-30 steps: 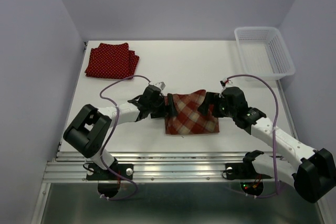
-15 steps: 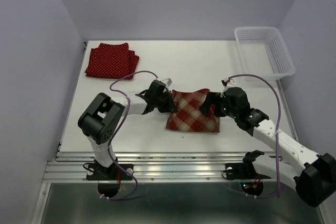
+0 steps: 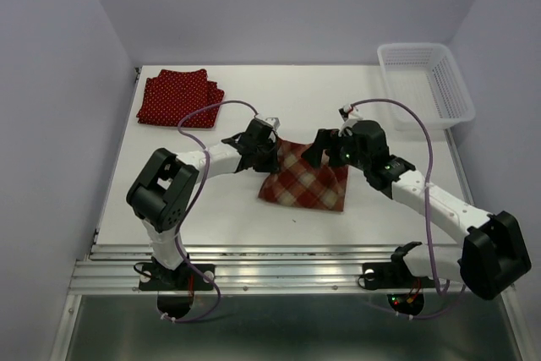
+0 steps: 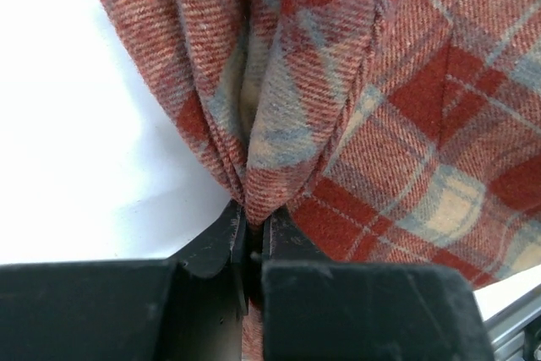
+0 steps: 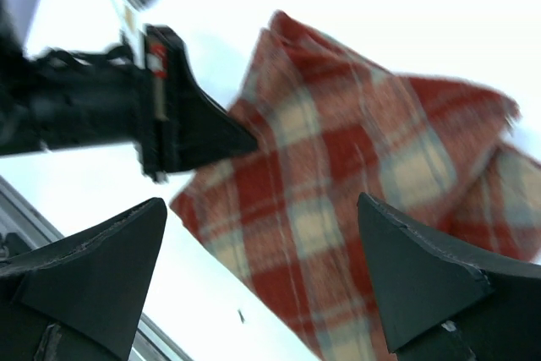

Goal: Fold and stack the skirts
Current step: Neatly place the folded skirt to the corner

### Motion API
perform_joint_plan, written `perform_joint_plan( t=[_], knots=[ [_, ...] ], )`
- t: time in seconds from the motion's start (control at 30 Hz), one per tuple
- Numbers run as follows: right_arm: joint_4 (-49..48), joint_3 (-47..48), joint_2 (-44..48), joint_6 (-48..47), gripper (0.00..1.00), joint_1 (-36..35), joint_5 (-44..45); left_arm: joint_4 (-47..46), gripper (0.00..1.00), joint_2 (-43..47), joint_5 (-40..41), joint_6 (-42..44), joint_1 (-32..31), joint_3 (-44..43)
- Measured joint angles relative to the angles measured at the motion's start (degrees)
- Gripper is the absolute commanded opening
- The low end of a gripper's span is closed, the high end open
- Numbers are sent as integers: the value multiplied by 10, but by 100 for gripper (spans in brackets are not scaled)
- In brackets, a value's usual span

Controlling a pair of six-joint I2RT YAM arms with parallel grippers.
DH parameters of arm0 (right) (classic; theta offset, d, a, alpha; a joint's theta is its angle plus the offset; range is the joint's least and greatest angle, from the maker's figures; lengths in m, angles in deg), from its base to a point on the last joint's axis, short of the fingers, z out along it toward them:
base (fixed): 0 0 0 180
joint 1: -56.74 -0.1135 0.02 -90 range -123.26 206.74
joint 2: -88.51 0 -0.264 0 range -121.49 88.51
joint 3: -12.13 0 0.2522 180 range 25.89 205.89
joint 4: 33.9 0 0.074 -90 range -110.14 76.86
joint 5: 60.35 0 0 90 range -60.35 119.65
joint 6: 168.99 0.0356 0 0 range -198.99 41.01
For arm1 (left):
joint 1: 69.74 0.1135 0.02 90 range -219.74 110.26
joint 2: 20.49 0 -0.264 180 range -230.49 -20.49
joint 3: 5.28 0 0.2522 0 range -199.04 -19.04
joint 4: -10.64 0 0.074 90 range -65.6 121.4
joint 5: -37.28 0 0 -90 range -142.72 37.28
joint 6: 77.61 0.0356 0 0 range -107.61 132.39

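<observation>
Since a sec ago L gripper went from spread beside the plaid skirt to pinched on its left edge. R gripper has swung in toward the cloth's far right corner.

- **Far left of table:** dotted skirts, folded, one atop the other w/ edges offset, well apart from both arms.
- **Mid-table, L gripper:** fingers pressed together on a bunched fold of plaid; the wrist view shows cloth gathered into pleats at the pinch.
- **Mid-table, plaid skirt:** folded, lying btwn the two grippers.
- **R gripper:** fingers spread wide over the skirt, holding nothing; whether they touch the cloth, can't tell.
- **Far right corner:** white mesh basket.
</observation>
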Motion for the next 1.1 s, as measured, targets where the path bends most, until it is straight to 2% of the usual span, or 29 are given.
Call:
perform_joint_plan(
  t=[0.13, 0.3, 0.5, 0.67, 0.87, 1.1],
  knots=[
    [-57, 17, -57, 0, 100, 0, -32, 6, 0, -11, 5, 2, 0, -4],
    [-76, 16, -123, 3, 100, 10, -45, 7, 0, -11, 10, 1, 0, -4],
    [-95, -19, -201, 24, 100, 67, -33, 8, 0, -11, 14, 1, 2, -4],
    [-151, -14, -247, 40, 100, 124, -91, 4, 0, -12, 16, 1, 3, -4],
    [-139, -14, -222, 16, 100, 130, -110, 6, 0, -12, 20, 2, 7, -5],
    [-79, -6, -83, -17, 100, 140, -89, 59, 0, -13, 62, 42, 30, -48]
  ],
)
